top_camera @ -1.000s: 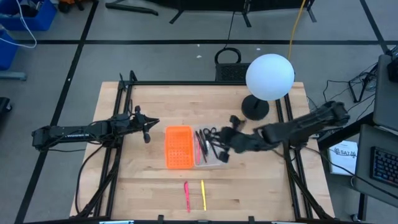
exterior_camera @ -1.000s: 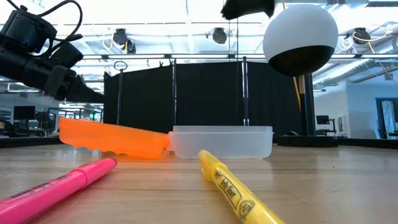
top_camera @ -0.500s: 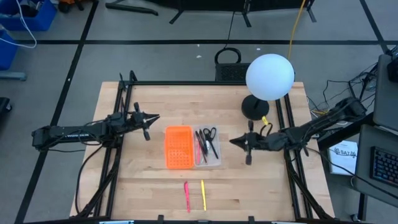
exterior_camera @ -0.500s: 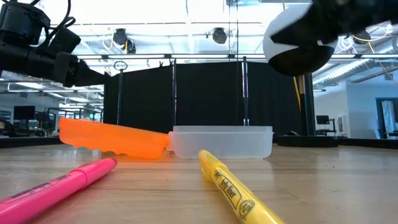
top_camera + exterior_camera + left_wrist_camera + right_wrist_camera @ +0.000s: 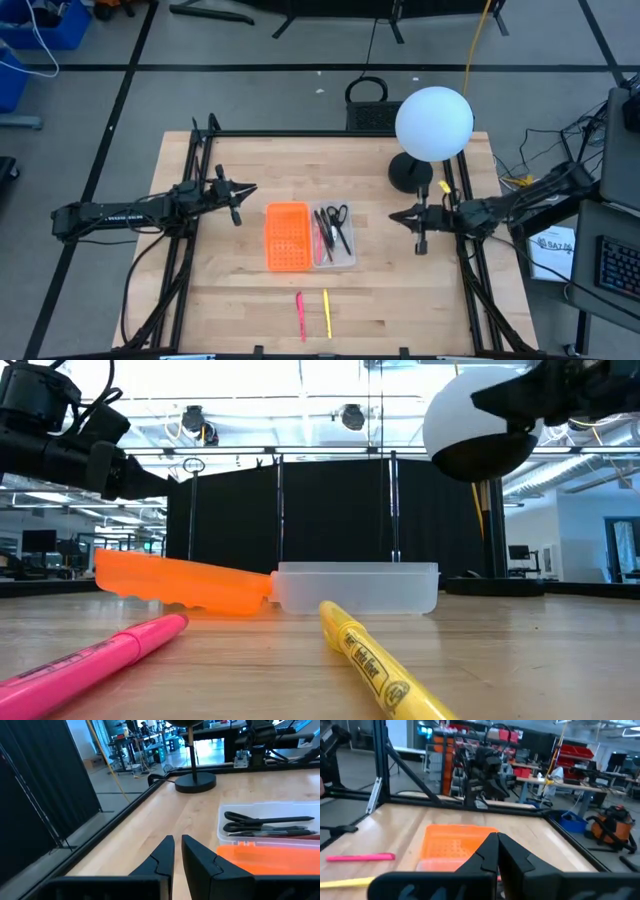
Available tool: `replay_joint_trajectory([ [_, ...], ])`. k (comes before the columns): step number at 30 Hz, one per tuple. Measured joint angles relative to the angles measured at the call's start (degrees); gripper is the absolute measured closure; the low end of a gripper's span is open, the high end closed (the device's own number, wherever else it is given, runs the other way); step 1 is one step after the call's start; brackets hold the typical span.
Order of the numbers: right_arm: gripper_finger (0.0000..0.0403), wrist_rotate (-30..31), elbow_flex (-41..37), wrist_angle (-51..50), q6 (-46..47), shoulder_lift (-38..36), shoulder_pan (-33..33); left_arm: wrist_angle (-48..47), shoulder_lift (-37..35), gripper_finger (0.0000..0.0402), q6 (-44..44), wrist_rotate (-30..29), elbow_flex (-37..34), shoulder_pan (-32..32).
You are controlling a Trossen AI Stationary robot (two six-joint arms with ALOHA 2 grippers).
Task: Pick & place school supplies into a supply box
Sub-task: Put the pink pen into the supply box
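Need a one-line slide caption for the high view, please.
Both arms hover off to the sides; scissors and pens lie in the clear box, two markers left on the table.

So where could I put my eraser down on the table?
Bare wood lies between the clear supply box and the right gripper, and between the orange piece and the left gripper. Also on either side of the pink marker and yellow marker. The middle is crowded.

Two slim black arms here, left arm [image 5: 120, 213] with small pale lettering along its long link, right arm [image 5: 510, 205] built of rounded matte segments. Each ends in two dark, angular, wedge-shaped fingers [image 5: 165, 857], tapering to narrow tips, plastic-looking, with stepped shoulders.
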Motion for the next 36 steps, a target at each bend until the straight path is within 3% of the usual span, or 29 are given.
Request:
replay_joint_trajectory([
  [9,0.0403,-1.31,-1.41,-10.34,-0.31,-8.26,0.1,-3.4,0.02,0.0357,-0.36,-1.13,0.0,0.0],
  [16,0.0403,-9.39,-6.71,-5.49,-3.64,-9.54,0.02,-3.28,0.0,0.0357,-4.89,-3.48,0.0,0.0],
  [25,0.0403,-10.93,-12.9,3.16,-7.26,-11.16,0.06,-2.91,0.02,0.0358,-11.92,-6.03,0.0,0.0],
  [28,0.0403,-10.91,-12.94,3.97,-7.96,-11.18,0.06,0.37,0.0,0.0373,-10.87,-4.26,0.42,-0.27],
  [32,0.0403,-10.91,-13.02,5.16,-10.51,-11.2,0.06,-1.14,0.13,0.0395,-10.79,-2.28,6.58,-2.2],
  [36,0.0403,-10.88,-13.06,4.85,-10.73,-11.17,0.04,-14.77,3.69,0.0398,-13.68,-8.16,17.93,-6.11],
])
